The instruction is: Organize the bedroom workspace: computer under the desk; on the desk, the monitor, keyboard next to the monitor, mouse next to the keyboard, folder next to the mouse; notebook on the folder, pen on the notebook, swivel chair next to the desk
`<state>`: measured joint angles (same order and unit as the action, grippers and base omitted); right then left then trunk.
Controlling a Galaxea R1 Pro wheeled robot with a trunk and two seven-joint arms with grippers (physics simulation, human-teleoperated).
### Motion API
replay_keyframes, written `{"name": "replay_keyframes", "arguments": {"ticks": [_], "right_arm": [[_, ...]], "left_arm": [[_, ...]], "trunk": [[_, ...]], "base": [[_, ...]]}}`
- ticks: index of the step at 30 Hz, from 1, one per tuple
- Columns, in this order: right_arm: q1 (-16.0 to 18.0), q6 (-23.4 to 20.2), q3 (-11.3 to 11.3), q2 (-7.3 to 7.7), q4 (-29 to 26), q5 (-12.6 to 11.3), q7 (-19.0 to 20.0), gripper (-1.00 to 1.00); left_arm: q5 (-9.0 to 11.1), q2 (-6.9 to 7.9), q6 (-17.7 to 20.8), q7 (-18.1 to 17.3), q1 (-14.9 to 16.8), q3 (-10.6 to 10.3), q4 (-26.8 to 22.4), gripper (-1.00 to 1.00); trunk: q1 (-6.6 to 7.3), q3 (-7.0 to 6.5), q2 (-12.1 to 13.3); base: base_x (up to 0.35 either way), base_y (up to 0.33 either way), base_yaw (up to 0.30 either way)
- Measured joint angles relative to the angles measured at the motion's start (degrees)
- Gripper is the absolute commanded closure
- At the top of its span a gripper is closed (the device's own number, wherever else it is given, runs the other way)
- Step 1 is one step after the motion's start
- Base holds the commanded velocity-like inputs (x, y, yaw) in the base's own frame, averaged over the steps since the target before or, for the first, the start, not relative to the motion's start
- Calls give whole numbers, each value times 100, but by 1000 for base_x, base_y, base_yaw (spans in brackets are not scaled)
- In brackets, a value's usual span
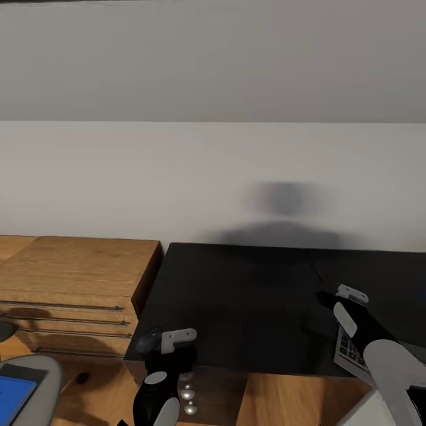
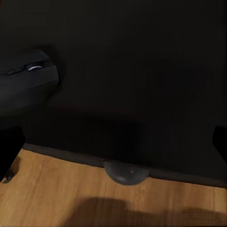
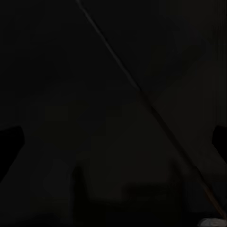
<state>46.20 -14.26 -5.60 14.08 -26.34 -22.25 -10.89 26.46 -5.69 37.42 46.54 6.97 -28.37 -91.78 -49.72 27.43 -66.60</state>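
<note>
Right now we are looking down on the black bench (image 1: pixel 248 296), which stands against the pale grey wall (image 1: pixel 213 177) with a low oak drawer unit (image 1: pixel 71 284) just beside it at our left.

Our left hand (image 1: pixel 158 349) hovers over the near left corner of the bench. Its wrist camera shows the two dark fingertips (image 2: pixel 10 151) at opposite edges of the picture, well apart, with nothing between them. The mouse (image 2: pixel 28 78) lies on the bench top close to that near edge, off to one side of the open fingers and not touching them; from the head camera it shows as a small dark oval (image 1: pixel 148 340) beside the hand. A round silver knob (image 2: pixel 125 172) sits just under the bench edge, above the wood plank floor (image 2: pixel 71 198).

Our right hand (image 1: pixel 331 299) reaches over the right part of the bench; its fingertips (image 3: pixel 10 142) also stand far apart over the dark surface, holding nothing. The keyboard (image 1: pixel 349 349) lies on the bench under the right forearm, only part of it visible.

At the lower left corner, the blue folder (image 1: pixel 13 396) rests on the grey seat of the swivel chair (image 1: pixel 44 384).
</note>
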Motion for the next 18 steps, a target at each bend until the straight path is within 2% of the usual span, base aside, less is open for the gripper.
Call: {"name": "replay_keyframes", "arguments": {"ticks": [2, 9, 14, 18], "right_arm": [[-3, 5, -3, 101, 35, -5, 5, -100], [-13, 5, -17, 225, 91, -9, 5, -100], [-15, -2, -16, 343, 102, -9, 10, -100], [-16, -13, -18, 367, 105, -10, 12, -100]], "left_arm": [[1, -2, -4, 0, 0, -77, 0, -100], [1, 4, -9, 7, 0, -302, 0, -100], [0, 11, -10, 9, 0, -337, 0, -100], [-3, 13, -10, 11, 0, -341, 0, -100]], "trunk": [[0, 0, 0], [0, 0, 0], [0, 0, 0], [0, 0, 0]], "base": [[0, 0, -216], [0, 0, -101], [0, 0, -16], [0, 0, -3]]}}
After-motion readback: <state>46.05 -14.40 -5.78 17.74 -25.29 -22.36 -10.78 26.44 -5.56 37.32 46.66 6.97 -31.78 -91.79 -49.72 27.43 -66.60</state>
